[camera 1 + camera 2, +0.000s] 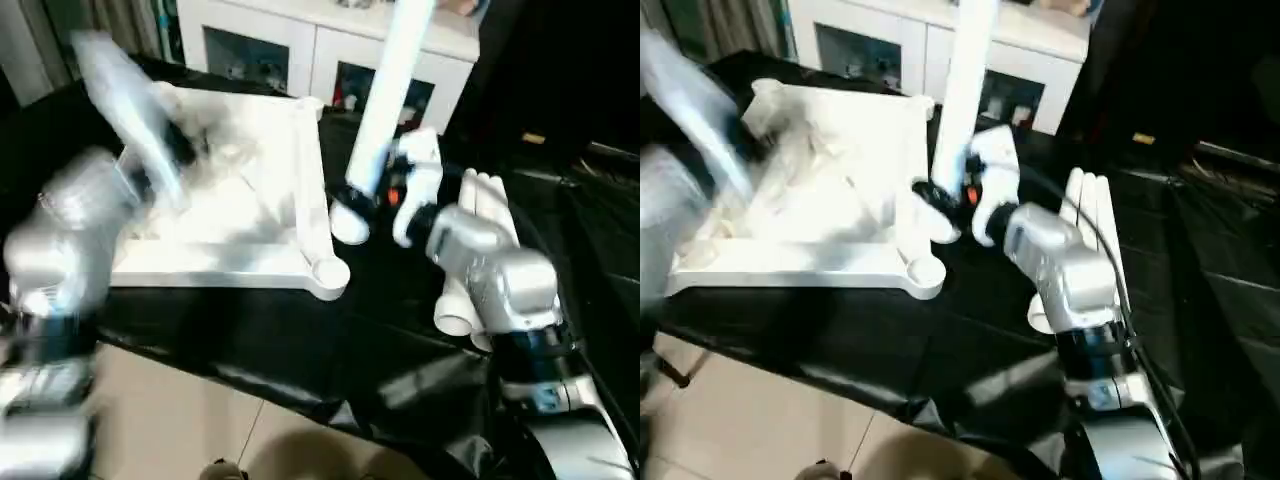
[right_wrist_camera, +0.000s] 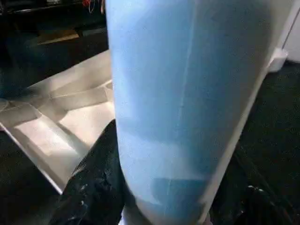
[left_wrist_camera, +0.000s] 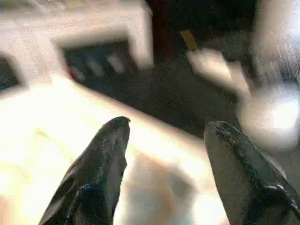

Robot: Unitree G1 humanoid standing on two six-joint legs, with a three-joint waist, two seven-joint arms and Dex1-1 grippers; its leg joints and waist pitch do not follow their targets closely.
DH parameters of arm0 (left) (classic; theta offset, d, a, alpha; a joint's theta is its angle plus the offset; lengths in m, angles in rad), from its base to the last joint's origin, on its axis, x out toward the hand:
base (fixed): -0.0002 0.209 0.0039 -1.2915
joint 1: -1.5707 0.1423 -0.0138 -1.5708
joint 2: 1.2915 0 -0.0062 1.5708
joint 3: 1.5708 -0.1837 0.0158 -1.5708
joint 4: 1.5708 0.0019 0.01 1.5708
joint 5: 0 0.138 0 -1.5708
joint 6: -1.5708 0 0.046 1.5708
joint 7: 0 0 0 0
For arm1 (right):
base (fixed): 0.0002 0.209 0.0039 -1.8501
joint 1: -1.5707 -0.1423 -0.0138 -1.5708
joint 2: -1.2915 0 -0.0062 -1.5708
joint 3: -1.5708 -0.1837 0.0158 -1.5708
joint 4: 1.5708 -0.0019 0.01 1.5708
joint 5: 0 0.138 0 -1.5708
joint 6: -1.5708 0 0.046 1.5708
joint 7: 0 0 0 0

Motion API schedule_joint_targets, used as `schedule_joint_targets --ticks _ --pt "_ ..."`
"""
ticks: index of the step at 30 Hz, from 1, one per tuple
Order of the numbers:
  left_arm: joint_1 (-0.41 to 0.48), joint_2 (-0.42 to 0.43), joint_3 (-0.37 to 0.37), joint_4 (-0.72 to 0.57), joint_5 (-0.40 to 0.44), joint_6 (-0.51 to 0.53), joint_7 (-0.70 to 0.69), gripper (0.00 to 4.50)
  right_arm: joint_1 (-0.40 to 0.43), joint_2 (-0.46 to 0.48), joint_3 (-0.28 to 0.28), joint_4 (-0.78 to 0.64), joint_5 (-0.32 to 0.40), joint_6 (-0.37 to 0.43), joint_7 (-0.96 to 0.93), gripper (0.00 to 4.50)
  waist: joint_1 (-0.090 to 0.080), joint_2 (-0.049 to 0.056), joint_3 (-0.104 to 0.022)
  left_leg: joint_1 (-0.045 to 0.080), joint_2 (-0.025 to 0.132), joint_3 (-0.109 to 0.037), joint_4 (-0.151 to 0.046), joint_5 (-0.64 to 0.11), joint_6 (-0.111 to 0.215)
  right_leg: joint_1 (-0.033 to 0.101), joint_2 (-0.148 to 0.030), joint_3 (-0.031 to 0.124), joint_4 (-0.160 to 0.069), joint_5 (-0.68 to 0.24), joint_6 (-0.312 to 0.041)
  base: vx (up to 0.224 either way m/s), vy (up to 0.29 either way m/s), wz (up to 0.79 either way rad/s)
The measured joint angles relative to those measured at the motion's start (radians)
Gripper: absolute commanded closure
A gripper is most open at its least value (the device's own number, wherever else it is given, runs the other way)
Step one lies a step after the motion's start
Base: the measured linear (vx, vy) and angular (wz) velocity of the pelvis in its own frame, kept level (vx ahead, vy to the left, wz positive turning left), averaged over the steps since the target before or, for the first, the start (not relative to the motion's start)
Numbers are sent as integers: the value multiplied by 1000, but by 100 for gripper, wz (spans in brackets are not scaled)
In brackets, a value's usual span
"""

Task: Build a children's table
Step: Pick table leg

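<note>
The children's table's white tabletop point(image 1: 240, 200) lies underside up on the black worktable, with a round corner socket point(image 1: 328, 272) at its near right corner. My right gripper point(image 2: 173, 197) is shut on a white tube leg point(image 1: 385, 100), which it holds nearly upright. The leg's lower end point(image 1: 350, 225) hangs just right of the tabletop's right rim. Three more legs point(image 1: 480, 215) lie side by side behind my right forearm. My left gripper point(image 3: 168, 126) hovers over the tabletop, open, with nothing between its fingers. A blurred white part of my left arm slants up beside it.
The black-sheeted worktable point(image 1: 300, 330) ends at a front edge with tiled floor point(image 1: 180, 420) below. A white cabinet point(image 1: 300, 45) with dark glass doors stands behind the table. Black sheeting point(image 1: 590, 230) covers the right side.
</note>
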State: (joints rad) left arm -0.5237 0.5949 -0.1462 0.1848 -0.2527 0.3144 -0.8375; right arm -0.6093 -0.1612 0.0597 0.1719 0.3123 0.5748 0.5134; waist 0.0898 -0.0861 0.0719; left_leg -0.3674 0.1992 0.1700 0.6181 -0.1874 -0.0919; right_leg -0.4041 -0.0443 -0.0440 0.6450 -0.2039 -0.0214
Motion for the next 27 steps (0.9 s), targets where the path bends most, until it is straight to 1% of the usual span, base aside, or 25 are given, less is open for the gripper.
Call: schedule_joint_targets --ticks 1,4,8,11,13,16,18,19,20,23,24,25,27 --pt "11 0 -36 12 14 -19 -34 161 10 -3 -3 0 0 -1 5 264 0 0 0 0 0 0 0 0 0 0 0 0 0 0 0 0 0 0" --pt "3 -10 -80 66 38 -61 -92 161 37 -12 2 0 -4 -15 19 264 -1 1 0 1 0 0 0 0 0 0 0 0 1 0 -1 0 0 0" --pt "-36 -31 -135 189 107 -133 -158 161 73 -19 13 0 -9 -32 28 264 -4 6 3 1 0 0 0 0 1 0 0 0 1 3 -3 0 0 0" --pt "-79 -46 -160 274 141 -179 -186 161 73 -25 17 -4 -12 -35 35 264 -7 10 4 2 1 0 0 -1 1 0 1 0 1 5 -4 0 0 0" --pt "-99 -50 -175 312 152 -204 -195 161 73 -29 17 -4 -13 -38 38 264 -7 14 3 2 1 0 0 -1 2 0 1 0 1 5 -4 0 0 0" --pt "-136 -54 -203 405 191 -255 -205 161 73 -39 16 -6 -14 -40 40 264 -7 23 2 2 1 0 0 -1 2 0 1 0 1 5 -4 0 0 0" --pt "-156 -60 -206 461 212 -285 -213 161 74 -45 16 -11 -14 -41 40 264 -7 27 2 2 1 0 -1 -1 2 0 1 0 1 5 -4 0 0 0" --pt "-168 -61 -206 496 221 -302 -225 178 74 -45 16 -14 -14 -42 40 264 -7 29 3 2 1 0 -1 -1 2 0 1 0 1 5 -4 0 0 0" --pt "-177 -62 -206 515 228 -310 -233 178 74 -45 16 -14 -14 -43 40 264 -7 30 3 2 1 0 -1 -1 2 0 1 0 1 5 -4 0 0 0" --pt "-193 -62 -207 558 238 -333 -259 204 74 -46 16 -14 -15 -49 40 264 -6 31 4 2 1 0 -1 -1 2 0 1 0 1 5 -4 0 0 0" --pt "-197 -62 -207 571 241 -336 -264 204 74 -46 16 -14 -15 -54 40 264 -7 32 4 2 1 0 -1 -1 2 0 1 0 1 5 -4 0 0 0" --pt "-200 -63 -207 588 244 -337 -269 225 74 -47 16 -14 -16 -57 40 264 -7 33 4 2 1 0 -1 -1 2 0 1 0 1 5 -4 0 0 0" --pt "-205 -65 -208 611 248 -340 -274 231 74 -47 16 -14 -22 -58 41 264 -7 34 5 2 1 0 -1 -1 2 0 1 0 1 5 -4 0 0 0"
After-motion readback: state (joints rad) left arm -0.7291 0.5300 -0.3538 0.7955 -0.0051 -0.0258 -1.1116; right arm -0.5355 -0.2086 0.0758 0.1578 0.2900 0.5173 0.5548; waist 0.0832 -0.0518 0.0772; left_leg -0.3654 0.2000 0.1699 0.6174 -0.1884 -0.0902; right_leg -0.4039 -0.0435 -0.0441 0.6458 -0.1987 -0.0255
